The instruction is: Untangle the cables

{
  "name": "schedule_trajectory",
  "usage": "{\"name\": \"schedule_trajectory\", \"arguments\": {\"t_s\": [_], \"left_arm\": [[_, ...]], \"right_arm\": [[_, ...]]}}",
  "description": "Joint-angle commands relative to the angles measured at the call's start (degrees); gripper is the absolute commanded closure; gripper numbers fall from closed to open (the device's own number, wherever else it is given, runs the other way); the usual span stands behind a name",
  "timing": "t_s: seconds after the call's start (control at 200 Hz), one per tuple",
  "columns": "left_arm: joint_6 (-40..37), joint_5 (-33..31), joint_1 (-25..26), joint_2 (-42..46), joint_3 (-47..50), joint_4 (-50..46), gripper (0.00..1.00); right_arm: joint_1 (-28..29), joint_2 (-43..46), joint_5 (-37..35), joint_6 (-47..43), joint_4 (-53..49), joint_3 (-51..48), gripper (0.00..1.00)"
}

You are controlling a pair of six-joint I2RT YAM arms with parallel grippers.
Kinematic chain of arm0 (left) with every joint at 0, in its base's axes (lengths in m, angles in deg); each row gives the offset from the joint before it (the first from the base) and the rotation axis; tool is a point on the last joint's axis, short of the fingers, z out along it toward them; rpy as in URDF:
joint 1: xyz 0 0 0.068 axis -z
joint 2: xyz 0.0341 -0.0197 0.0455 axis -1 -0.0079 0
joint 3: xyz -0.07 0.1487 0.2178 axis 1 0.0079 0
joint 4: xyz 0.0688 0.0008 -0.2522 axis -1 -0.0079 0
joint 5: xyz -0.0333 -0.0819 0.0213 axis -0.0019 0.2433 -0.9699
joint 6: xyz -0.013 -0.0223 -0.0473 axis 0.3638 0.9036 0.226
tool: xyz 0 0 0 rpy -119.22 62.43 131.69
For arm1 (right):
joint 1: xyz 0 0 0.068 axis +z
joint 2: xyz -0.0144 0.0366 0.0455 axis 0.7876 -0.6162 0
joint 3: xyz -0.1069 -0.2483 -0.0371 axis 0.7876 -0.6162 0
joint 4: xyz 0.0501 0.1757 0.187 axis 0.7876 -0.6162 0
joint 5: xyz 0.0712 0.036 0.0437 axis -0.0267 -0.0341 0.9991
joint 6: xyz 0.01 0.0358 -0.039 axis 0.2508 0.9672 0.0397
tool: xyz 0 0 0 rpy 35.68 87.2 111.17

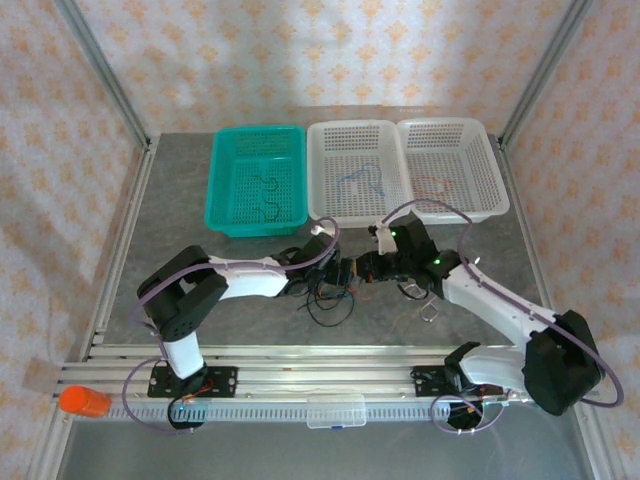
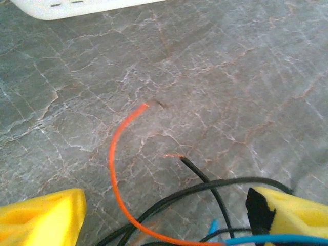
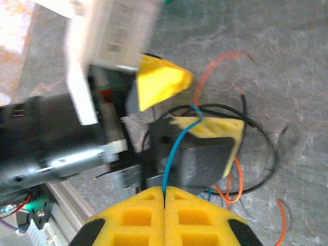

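**Left gripper (image 2: 166, 207) spread wide over the cables (image 1: 333, 293), right gripper (image 3: 164, 197) clamped on the blue cable (image 3: 171, 154)**

On our left, the left gripper stands well open. Its yellow fingers (image 2: 43, 218) are far apart and closed on nothing. Between them the cables lie loose on the grey worktop (image 2: 230, 66). An orange cable (image 2: 114, 159) curves out ahead of the gripper to a bare tip, and a black cable (image 2: 205, 185) arcs across from one finger towards the other. The blue cable runs across the face of one finger at the bottom edge of the left wrist view, touching it.

Further right, in the right wrist view, we see the blue cable run from that finger straight back into the right gripper. This gripper is clenched, its two yellow fingers pressed together with no gap. The blue cable comes out of the seam between them, so it is pinched there. Orange and black loops lie beyond the closed fingers and off to one side, ungripped on the worktop.

From above, we see the two grippers facing each other, tips close together. The tangle lies just beneath them and on their near side.
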Motion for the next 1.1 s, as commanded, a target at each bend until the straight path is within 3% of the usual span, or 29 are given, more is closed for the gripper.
{"name": "schedule_trajectory", "arguments": {"t_s": [0.0, 0.546, 0.851, 1.096], "left_arm": [[1.68, -3.28, -0.52, -0.97, -0.94, -2.35, 0.16], [2.47, -2.93, -0.61, -1.19, 1.14, -2.09, 0.17], [3.04, -2.88, -0.57, -1.06, 2.56, -1.57, 0.18], [3.36, -3.8, -0.51, 0.89, 4.13, -0.5, 0.18]], "right_arm": [[-0.41, 3.15, 2.28, -4.8, -6.2, 4.92, 1.0], [-3.76, 6.27, -4.02, -11.8, -21.83, 22.78, 1.0], [-4.02, 8.41, -12.24, -9.56, -21.25, 28.76, 1.0], [-4.02, 7.77, -10.68, -6.57, -18.1, 30.17, 1.0]]}}
